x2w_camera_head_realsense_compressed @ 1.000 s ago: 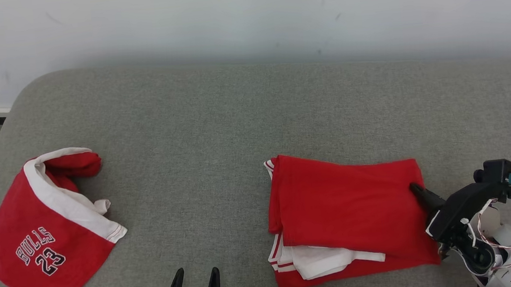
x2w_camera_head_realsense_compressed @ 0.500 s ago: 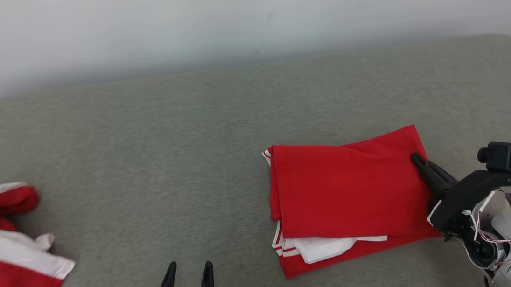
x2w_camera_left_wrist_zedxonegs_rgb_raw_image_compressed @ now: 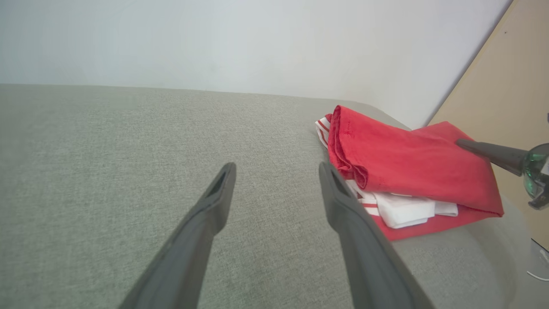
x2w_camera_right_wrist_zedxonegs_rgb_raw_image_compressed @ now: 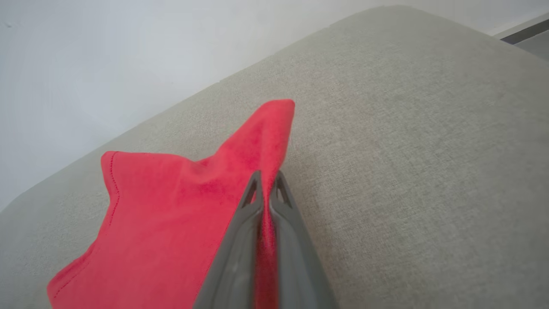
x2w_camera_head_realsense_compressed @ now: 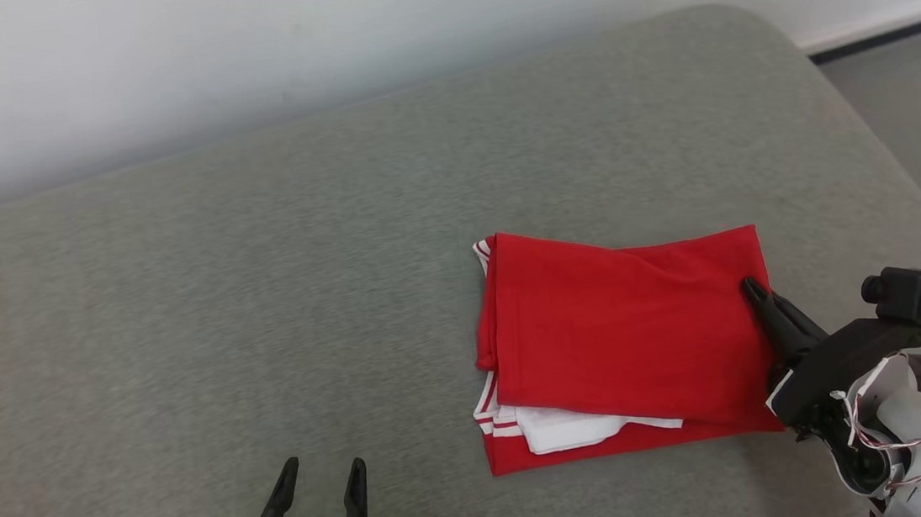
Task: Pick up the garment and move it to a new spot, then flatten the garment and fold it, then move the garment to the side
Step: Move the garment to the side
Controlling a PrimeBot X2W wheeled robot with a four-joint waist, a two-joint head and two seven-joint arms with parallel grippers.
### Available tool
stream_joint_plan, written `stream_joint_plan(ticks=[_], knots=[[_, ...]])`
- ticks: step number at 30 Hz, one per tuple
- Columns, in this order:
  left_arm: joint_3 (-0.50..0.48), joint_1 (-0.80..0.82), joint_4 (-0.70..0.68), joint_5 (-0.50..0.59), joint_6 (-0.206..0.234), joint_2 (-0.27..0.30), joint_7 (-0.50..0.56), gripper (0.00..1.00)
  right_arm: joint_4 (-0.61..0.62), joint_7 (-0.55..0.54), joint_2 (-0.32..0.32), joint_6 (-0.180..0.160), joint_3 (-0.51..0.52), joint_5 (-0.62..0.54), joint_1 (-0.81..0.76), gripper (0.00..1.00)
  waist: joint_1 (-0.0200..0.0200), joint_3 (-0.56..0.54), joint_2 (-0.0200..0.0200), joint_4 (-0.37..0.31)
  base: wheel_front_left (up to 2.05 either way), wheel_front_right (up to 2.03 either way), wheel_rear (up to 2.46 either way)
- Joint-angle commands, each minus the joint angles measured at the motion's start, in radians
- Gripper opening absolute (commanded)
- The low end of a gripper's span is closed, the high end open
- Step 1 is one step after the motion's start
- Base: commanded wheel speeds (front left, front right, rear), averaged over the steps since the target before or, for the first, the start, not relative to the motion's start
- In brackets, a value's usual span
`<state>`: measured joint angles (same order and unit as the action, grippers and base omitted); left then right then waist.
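Head view: folded red garment (x2w_camera_head_realsense_compressed: 620, 336) lies right of centre on the grey padded surface (x2w_camera_head_realsense_compressed: 259, 269). At lower right the right jaws are pressed together, pinching the garment's right edge. At bottom left the left jaws stand spread, apart from the garment.

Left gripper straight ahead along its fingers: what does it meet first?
Probably bare grey cushion; the open left gripper points just left of the folded red garment, though depth is unclear.

Red garment (x2w_camera_head_realsense_compressed: 628, 335) with white, red-striped trim lies on a grey-green cushion (x2w_camera_head_realsense_compressed: 263, 311).
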<state>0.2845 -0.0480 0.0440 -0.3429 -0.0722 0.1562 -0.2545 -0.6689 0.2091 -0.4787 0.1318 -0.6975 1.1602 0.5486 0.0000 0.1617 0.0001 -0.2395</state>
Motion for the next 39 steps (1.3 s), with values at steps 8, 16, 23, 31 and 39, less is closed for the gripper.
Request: stream_joint_plan(ticks=[8, 16, 23, 31, 39], knots=[[0.006, 0.024, -0.038, 0.024, 0.000, 0.033, 0.022, 1.00, -0.003, 0.028, 0.011, -0.002, -0.018, 0.015, 0.022, 0.00, 0.0000, 0.076, -0.0001, -0.129, 0.00, 0.00, 0.00], [0.000, 0.086, -0.087, 0.030, -0.007, 0.074, 0.049, 1.00, -0.050, 0.051, -0.016, -0.002, 0.019, -0.029, 0.116, 0.00, 0.0000, 0.164, -0.0001, -0.075, 0.00, 0.00, 0.00], [-0.003, 0.164, -0.137, 0.047, -0.024, 0.127, 0.070, 1.00, -0.134, 0.056, -0.058, -0.002, 0.144, -0.221, 0.266, 0.00, 0.0000, 0.272, -0.0001, -0.010, 0.00, 0.00, 0.00], [0.017, 0.245, -0.206, 0.077, -0.032, 0.175, 0.105, 1.00, -0.209, 0.057, -0.096, -0.002, 0.325, -0.409, 0.406, 0.00, 0.0000, 0.408, -0.0001, 0.035, 0.00, 0.00, 0.00], [0.022, 0.315, -0.237, 0.055, -0.038, 0.190, 0.111, 1.00, -0.341, 0.057, -0.172, -0.003, 0.489, -0.548, 0.503, 0.00, 0.0000, 0.484, -0.0001, 0.078, 0.00, 0.00, 0.00]])
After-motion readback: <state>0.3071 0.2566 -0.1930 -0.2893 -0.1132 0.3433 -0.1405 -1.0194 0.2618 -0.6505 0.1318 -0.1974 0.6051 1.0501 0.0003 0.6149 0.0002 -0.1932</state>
